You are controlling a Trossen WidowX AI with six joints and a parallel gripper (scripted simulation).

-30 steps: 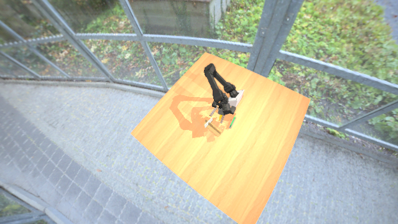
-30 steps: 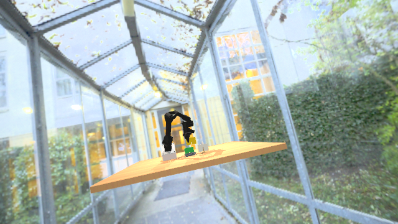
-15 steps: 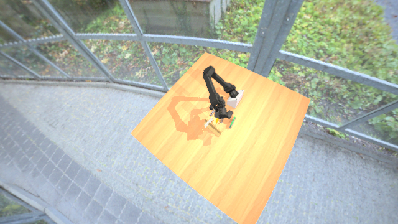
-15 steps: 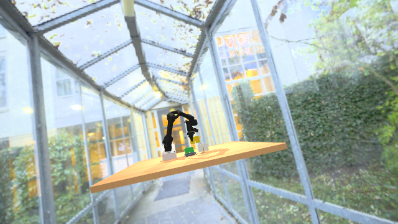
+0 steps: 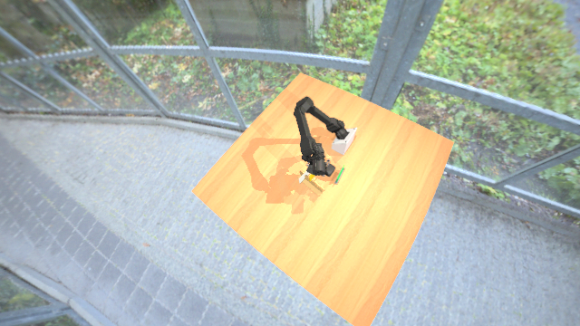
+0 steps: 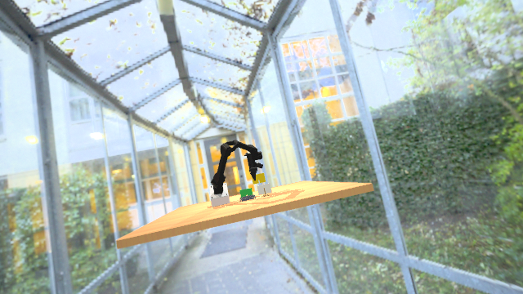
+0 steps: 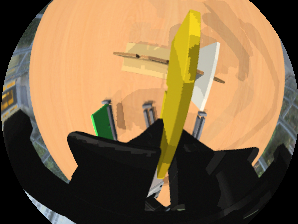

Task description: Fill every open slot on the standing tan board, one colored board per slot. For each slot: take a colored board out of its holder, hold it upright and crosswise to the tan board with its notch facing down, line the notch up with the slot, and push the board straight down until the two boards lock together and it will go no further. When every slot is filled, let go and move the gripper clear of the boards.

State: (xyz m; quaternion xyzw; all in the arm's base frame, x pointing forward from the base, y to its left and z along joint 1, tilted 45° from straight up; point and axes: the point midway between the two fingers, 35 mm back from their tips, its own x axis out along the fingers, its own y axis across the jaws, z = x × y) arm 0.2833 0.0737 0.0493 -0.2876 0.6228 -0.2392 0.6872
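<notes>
Yellow is the colour of the board (image 5: 311,177) (image 6: 260,178) (image 7: 181,80) that the robot has picked up. It hangs above the bench (image 5: 362,204) (image 6: 245,212) (image 7: 75,65), near the tan board (image 5: 314,183) (image 7: 150,59). The fingers are almost shut, with the yellow board pinched between them by its upper end. The board looks thin, flat and stiff, and it is likely light. It should not bend, but its smooth sides could let it tip or slip if it bumps something. High up and near the middle is a good place to hold it, so the low edge with the notch can go in. The notch is too small to see here.

Next to it, a white board (image 5: 303,177) (image 6: 262,189) (image 7: 206,77) stands across the tan board, near one end. It seems to be in its slot already. The yellow one probably needs to line up over an open slot, then go straight down. If it goes in crooked, it could jam or push the tan board over.

Farther out, a green board (image 5: 340,175) (image 6: 246,193) (image 7: 103,123) stands in its grey holder (image 6: 248,198) (image 7: 112,120). It looks like the one to fetch after this. Two more grey holders (image 7: 150,116) (image 7: 199,125) have no board in them.
</notes>
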